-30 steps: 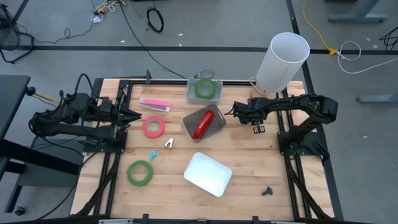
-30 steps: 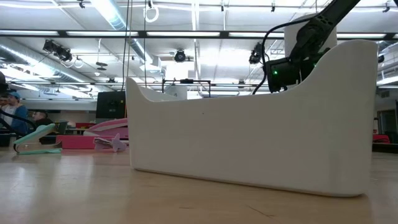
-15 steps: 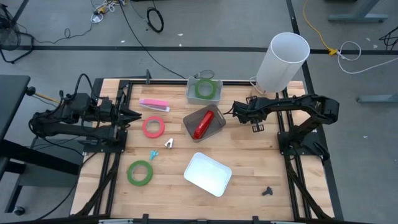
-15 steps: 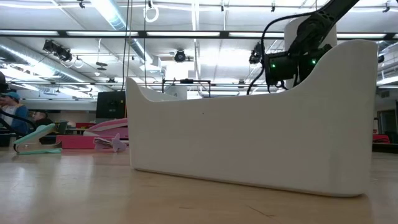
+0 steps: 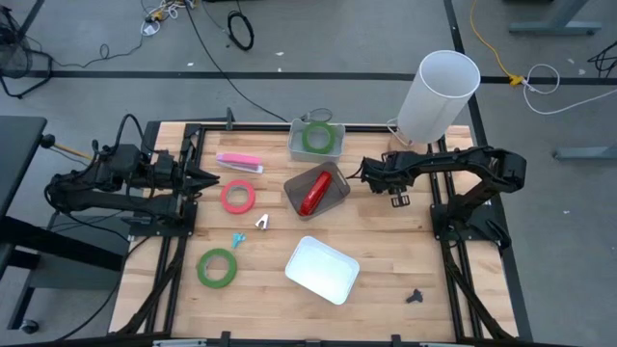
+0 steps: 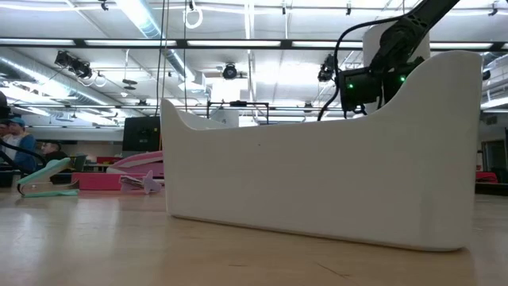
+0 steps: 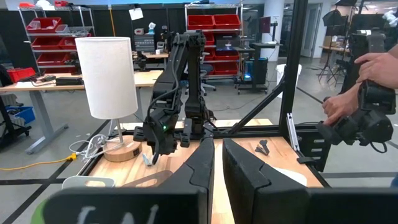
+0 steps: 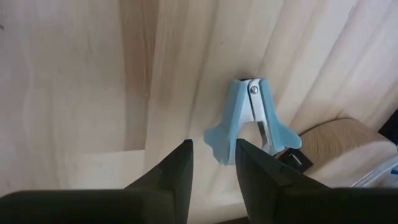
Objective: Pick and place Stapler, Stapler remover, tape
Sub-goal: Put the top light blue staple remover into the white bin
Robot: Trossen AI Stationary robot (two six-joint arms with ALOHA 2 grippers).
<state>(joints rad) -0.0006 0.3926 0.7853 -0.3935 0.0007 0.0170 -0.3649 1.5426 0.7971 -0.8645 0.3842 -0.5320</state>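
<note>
My right gripper [image 5: 368, 174] points steeply down at the table beside the lamp base [image 8: 348, 146]. Its fingers are apart, and between their tips shows one wing of a light-blue stapler remover [image 8: 249, 121] that lies flat on the wood. A red stapler [image 5: 314, 192] lies in the grey tray [image 5: 292, 192]. A pink stapler [image 5: 239, 162], a red-pink tape roll [image 5: 238, 197], a green tape roll [image 5: 217, 267] and two small removers [image 5: 236, 239] [image 5: 262, 222] lie on the table. Another green tape roll [image 5: 316, 138] sits in the clear tray. My left gripper [image 5: 209, 178] waits shut at the left, raised and level. My right gripper comes from above, slanting, with a fingertip [image 8: 180, 155] on either side of the remover's near wing [image 8: 216, 144]. Whether the fingertips touch the wing, I cannot tell. The remover lies on the table.
A white tray [image 5: 322, 269] lies near the front and fills the low view, where it hides my right gripper's fingers. A white lamp [image 5: 439, 96] stands at the far right. A small black part [image 5: 415, 296] lies front right. A person's hands [image 7: 348, 99] show beyond the table.
</note>
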